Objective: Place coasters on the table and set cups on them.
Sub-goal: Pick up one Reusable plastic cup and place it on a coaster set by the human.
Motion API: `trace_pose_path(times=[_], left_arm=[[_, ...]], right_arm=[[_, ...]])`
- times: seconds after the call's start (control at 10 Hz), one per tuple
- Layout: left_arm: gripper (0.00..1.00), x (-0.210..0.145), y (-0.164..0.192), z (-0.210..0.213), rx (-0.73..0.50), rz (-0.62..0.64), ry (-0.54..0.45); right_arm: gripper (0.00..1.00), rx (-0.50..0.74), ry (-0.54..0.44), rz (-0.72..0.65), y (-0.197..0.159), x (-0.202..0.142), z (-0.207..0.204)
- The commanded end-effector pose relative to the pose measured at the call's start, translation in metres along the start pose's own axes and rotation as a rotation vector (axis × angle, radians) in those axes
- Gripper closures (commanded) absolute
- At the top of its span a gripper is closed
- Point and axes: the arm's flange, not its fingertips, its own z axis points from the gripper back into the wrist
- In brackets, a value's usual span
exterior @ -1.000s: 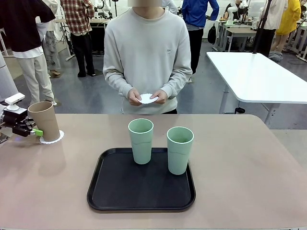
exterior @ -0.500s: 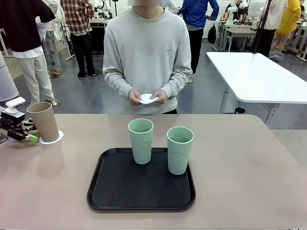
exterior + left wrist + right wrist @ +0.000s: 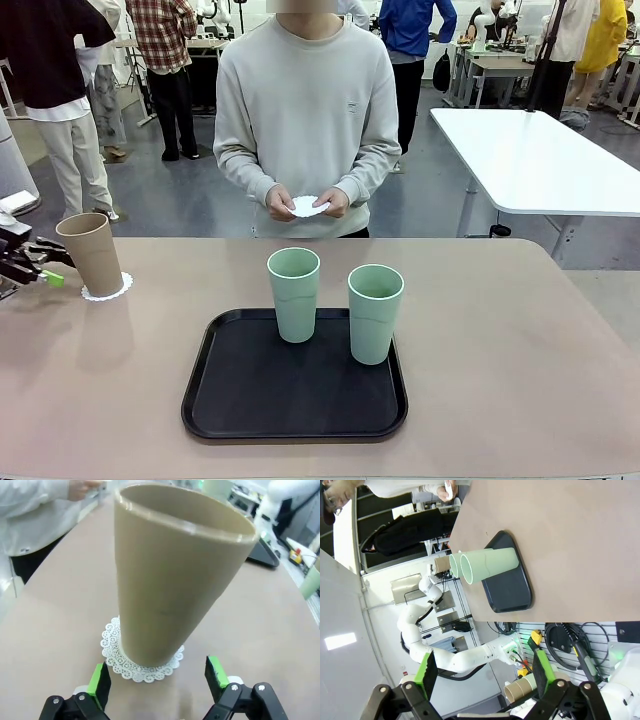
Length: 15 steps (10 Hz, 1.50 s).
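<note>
A tan-brown cup [image 3: 92, 253] stands upright on a white lacy coaster [image 3: 107, 292] at the far left of the beige table [image 3: 500, 340]. My left gripper [image 3: 38, 268] sits just left of it, open and clear of the cup. In the left wrist view the cup [image 3: 175, 575] rises from its coaster [image 3: 131, 662] just beyond the open left gripper [image 3: 157, 677]. Two mint green cups [image 3: 294, 294] [image 3: 374, 312] stand on the black tray [image 3: 250, 395]. The person holds white coasters [image 3: 308, 206] in both hands. My right gripper [image 3: 482, 672] is open and empty, with the green cups [image 3: 490, 564] far off.
The black tray occupies the table's middle front. The person stands at the far edge. A white table [image 3: 540, 160] is at the back right, with other people beyond it. Bare tabletop lies right of the tray.
My left gripper has drawn back to the left, away from the tan cup, which stays on its coaster. Nothing else has moved.
</note>
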Motion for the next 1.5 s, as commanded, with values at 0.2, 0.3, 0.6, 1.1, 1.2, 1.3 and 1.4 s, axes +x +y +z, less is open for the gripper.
trace_pose_path(times=[0.2, 0.3, 0.6, 1.1, 1.2, 1.3, 1.4], left_arm=[[0.0, 0.087, -0.125, 0.027, 0.361, 0.185, 0.018], [0.0, 0.106, -0.149, 0.028, 0.433, 0.239, 0.041], [0.0, 0.167, -0.189, 0.044, 0.532, 0.322, 0.095], [0.0, 0.225, -0.23, 0.016, 0.486, 0.558, 0.391], [0.0, 0.229, -0.235, 0.011, 0.48, 0.571, 0.406], [0.0, 0.231, -0.239, 0.007, 0.496, 0.572, 0.395], [0.0, 0.226, -0.242, 0.007, 0.527, 0.548, 0.401]], right_arm=[[0.0, 0.012, 0.002, 0.008, 0.0, -0.001, 0.0], [0.0, 0.012, 0.002, 0.008, 0.0, -0.001, 0.0], [0.0, 0.012, 0.002, 0.008, 0.0, -0.001, 0.0], [0.0, 0.012, 0.002, 0.008, 0.0, -0.001, 0.0], [0.0, 0.012, 0.002, 0.008, 0.0, -0.001, 0.0], [0.0, 0.012, 0.002, 0.008, 0.0, -0.001, 0.0], [0.0, 0.012, 0.002, 0.008, 0.0, -0.001, 0.0]])
